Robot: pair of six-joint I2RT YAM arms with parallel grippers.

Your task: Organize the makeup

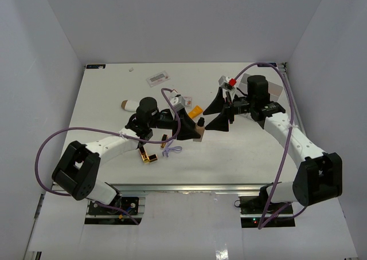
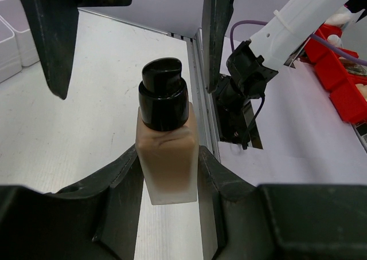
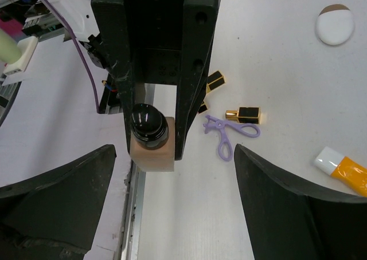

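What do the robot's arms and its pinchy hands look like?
The left arm and the right arm are white tubes with chunky black joints. A thin purple cable loops along each one. The left gripper and the right gripper are black, each with two wide, wing-shaped fingers.

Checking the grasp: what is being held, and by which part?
The left gripper holds the foundation bottle by its tan body, below the black cap.
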